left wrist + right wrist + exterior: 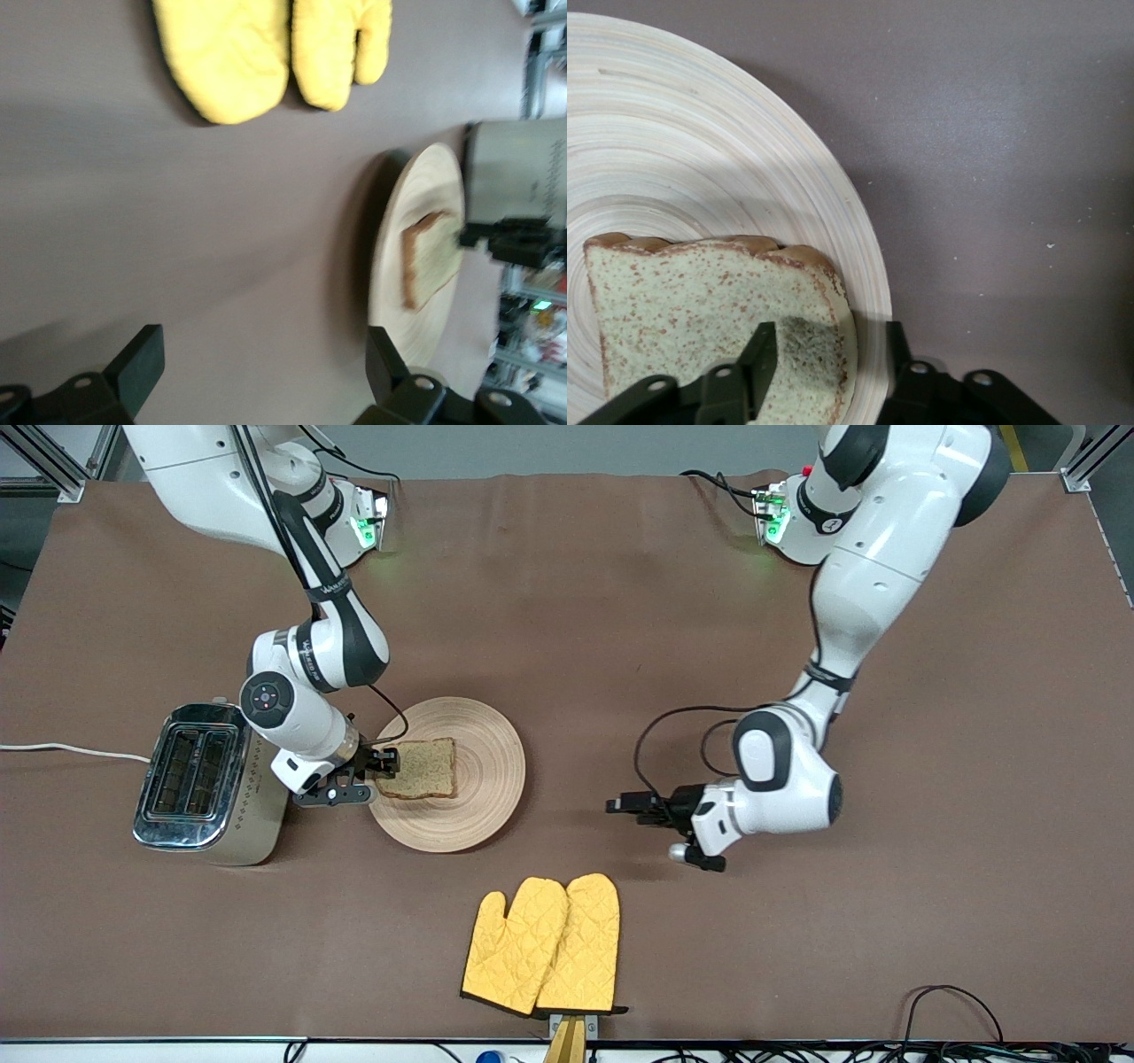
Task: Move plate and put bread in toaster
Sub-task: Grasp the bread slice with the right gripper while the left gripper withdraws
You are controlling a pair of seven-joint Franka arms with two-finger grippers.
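Note:
The light-wood plate (483,788) lies beside the toaster (199,779), toward the left arm's end of the table. The brown speckled bread (427,767) lies flat on the plate, at the rim nearest the toaster. My right gripper (383,766) is open at that rim. In the right wrist view one finger (764,354) is over the bread (700,283) and the other is just outside the plate's rim (864,266). My left gripper (620,806) is open and empty over bare table, between the plate and its own arm. It is moving.
A pair of yellow oven mitts (545,943) lies nearer to the front camera than the plate. The toaster's white cord (71,750) runs off toward the right arm's end of the table. The toaster's two slots face up.

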